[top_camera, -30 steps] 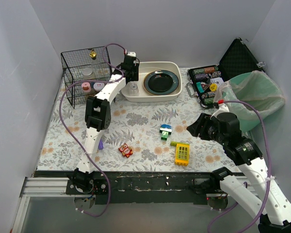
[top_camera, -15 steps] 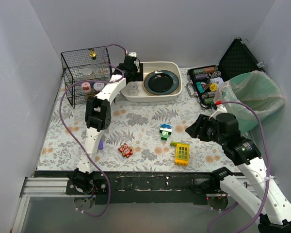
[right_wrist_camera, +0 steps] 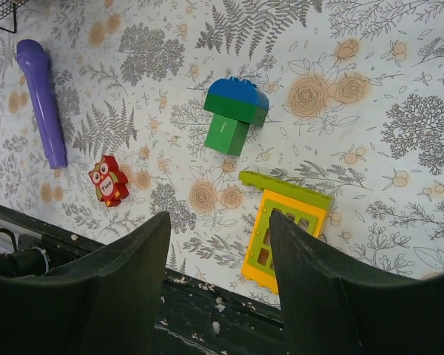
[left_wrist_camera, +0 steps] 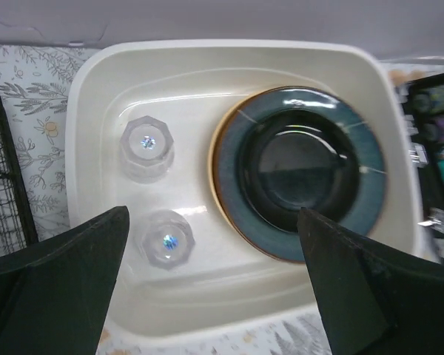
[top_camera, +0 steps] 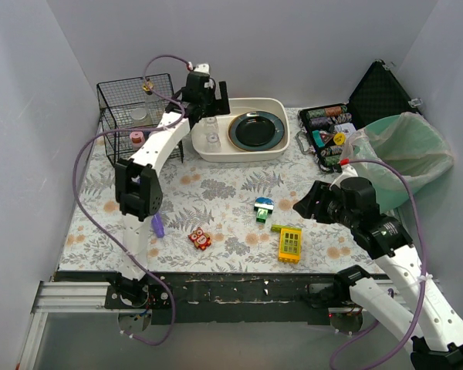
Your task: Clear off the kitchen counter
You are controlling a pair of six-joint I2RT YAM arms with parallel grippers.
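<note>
The worktop (top_camera: 224,189) with its fern print fills the middle of the top view, in front of both arms. A green bag (top_camera: 409,154) sits past its edge at 2 o'clock. A wire basket (top_camera: 131,116) stands at 10 o'clock and an open black case (top_camera: 332,135) at 1 o'clock. A white basin (top_camera: 274,150) sits at 12 o'clock. In it are a dark plate (top_camera: 257,129) and, at the plate's 9 o'clock, two clear glasses (left_wrist_camera: 147,146).

The left fingers (top_camera: 208,102) hang over the basin, spread wide and holding nothing. The right fingers (top_camera: 307,205) hang at 4 o'clock, partly spread, also holding nothing.

Below them lie a purple stick (right_wrist_camera: 43,100), a yellow toy (right_wrist_camera: 281,237), a green and blue block (right_wrist_camera: 235,115) and a red owl (right_wrist_camera: 107,180), all apart.
</note>
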